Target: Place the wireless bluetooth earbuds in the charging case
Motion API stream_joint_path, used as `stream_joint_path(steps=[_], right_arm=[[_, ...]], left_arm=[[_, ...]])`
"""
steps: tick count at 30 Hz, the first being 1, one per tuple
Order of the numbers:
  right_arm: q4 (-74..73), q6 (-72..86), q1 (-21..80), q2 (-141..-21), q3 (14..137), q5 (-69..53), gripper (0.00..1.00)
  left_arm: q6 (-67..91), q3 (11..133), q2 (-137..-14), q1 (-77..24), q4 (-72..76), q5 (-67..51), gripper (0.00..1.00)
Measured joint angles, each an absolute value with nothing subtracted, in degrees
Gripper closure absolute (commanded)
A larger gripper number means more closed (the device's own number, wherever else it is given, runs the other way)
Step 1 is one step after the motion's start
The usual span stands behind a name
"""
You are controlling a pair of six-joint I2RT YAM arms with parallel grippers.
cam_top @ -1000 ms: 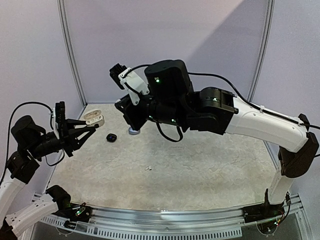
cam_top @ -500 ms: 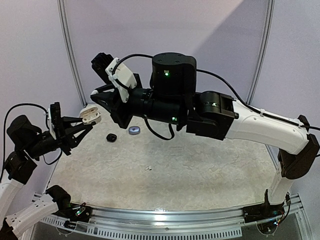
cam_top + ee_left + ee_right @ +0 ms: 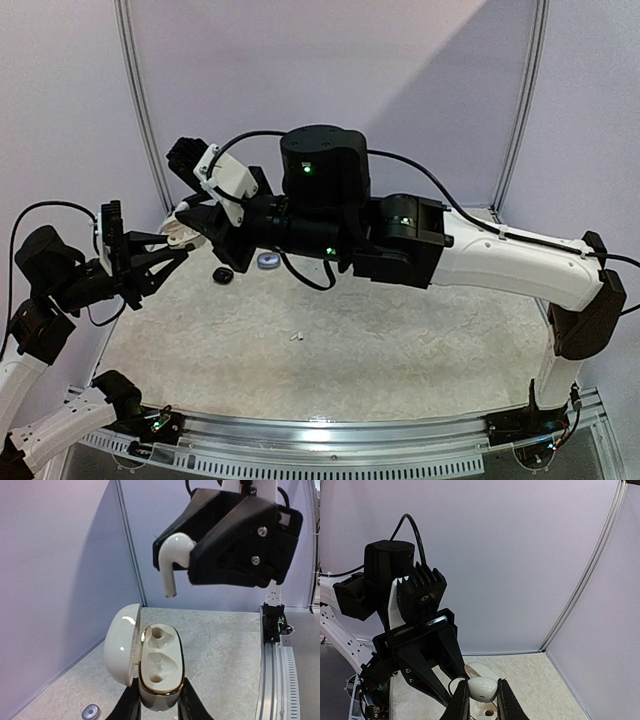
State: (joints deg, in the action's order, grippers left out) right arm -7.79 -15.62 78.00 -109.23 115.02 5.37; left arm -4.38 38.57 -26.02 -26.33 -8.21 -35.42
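Observation:
In the left wrist view the white charging case (image 3: pixel 159 667) stands open, lid (image 3: pixel 120 647) swung left and both sockets bare. My left gripper (image 3: pixel 158 690) is shut on its lower body. Above the case hangs a white earbud (image 3: pixel 172 555), stem down, not touching it. My right gripper (image 3: pixel 482 696) is shut on that earbud (image 3: pixel 483 688), with the case (image 3: pixel 487 711) just below. From the top camera, the right gripper (image 3: pixel 190 212) sits over the case (image 3: pixel 180 236) at the far left, and the left gripper (image 3: pixel 168 250) is under it.
Three loose buds lie on the speckled table (image 3: pixel 400 340): a black one (image 3: pixel 222 275), a silvery-grey one (image 3: pixel 268 260) and a tiny white one (image 3: pixel 296 336). The silvery-grey bud (image 3: pixel 91 712) also shows below the case. Purple walls close in at the back and left.
The right arm rose slightly from high above the table near the silvery-grey bud and swung left with the white earbud, ending over the open case. The left gripper and case barely shifted.

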Motion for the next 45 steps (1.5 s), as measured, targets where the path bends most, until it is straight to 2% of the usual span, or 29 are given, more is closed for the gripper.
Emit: stream_joint_path(steps=[30, 35, 45], right_arm=[[-11.20, -15.07, 77.28, -110.13, 114.52, 8.67, 1.00], [-11.40, -15.20, 77.28, -110.34, 114.59, 9.47, 0.90], [-12.03, -15.77, 77.25, -111.87, 115.90, 11.88, 0.81]], left_arm=[[-3.40, 39.24, -26.55, -26.33, -7.92, -36.38, 1.00], [-3.40, 39.24, -26.61, -26.33, -8.03, -36.14, 1.00], [-3.42, 39.24, -27.09, -26.06, -8.97, -35.07, 1.00]])
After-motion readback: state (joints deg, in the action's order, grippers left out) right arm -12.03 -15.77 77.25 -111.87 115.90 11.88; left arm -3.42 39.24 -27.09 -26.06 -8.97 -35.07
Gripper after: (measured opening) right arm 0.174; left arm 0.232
